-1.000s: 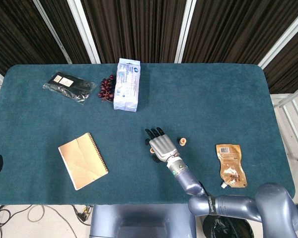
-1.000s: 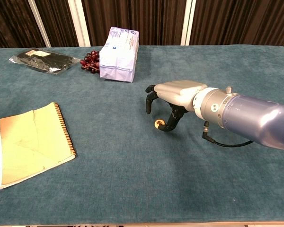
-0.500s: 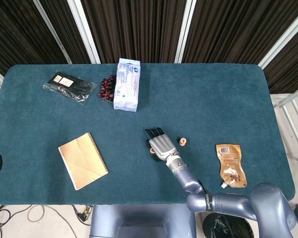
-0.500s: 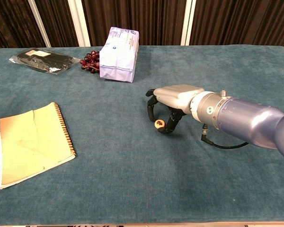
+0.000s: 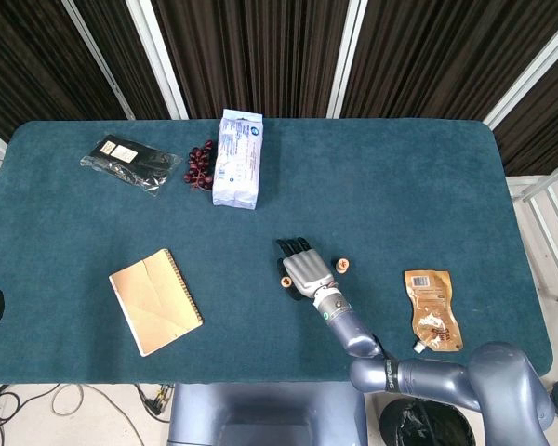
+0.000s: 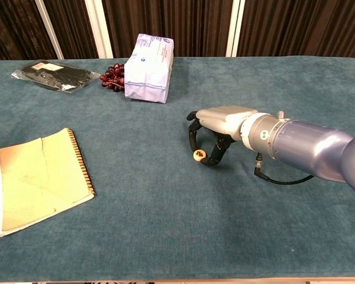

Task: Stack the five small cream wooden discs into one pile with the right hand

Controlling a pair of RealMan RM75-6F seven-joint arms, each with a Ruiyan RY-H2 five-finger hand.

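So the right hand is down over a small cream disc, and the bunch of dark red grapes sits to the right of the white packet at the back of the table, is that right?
Not quite. The bunch of dark red grapes sits to the left of the white packet, touching its side, as the head view shows. The rest holds: the right hand is down over a small cream disc.

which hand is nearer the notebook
Right. The right hand sits mid-table, well to the right of the notebook, down over a small disc. The left hand just shows at the left edge of the head view.
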